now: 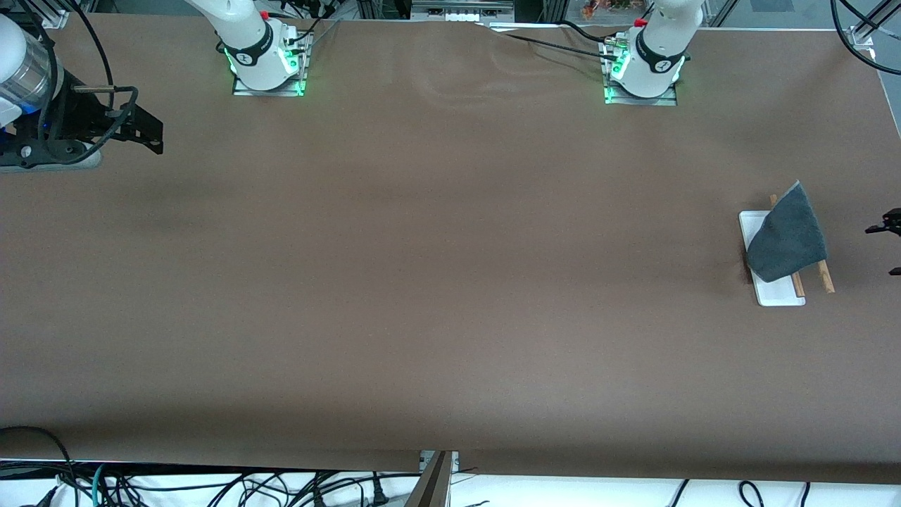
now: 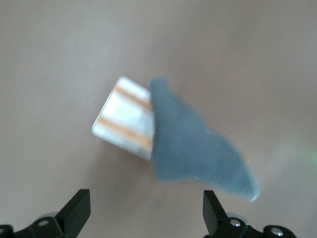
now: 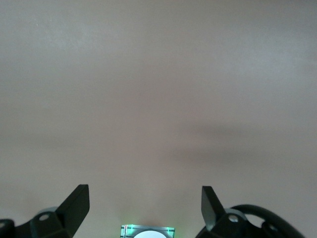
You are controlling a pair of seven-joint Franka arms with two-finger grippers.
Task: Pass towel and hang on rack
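The towel [image 1: 785,239], dark grey face up, hangs draped over the rack [image 1: 778,293] near the left arm's end of the table. The rack's white base and the ends of its two wooden rods [image 1: 825,276] stick out from under it. My left gripper [image 1: 885,249] is open and empty, beside the rack toward the table's end and apart from the towel. In the left wrist view the towel [image 2: 193,148] and rack [image 2: 124,121] lie ahead of the open left gripper [image 2: 147,210]. My right gripper [image 1: 156,137] waits open and empty over the right arm's end of the table, over bare table in its wrist view [image 3: 145,206].
The brown table cover [image 1: 436,282] spans the whole table. The right arm's base [image 1: 267,63] and left arm's base [image 1: 644,74] stand along the edge farthest from the front camera. Cables [image 1: 211,486] hang below the nearest edge.
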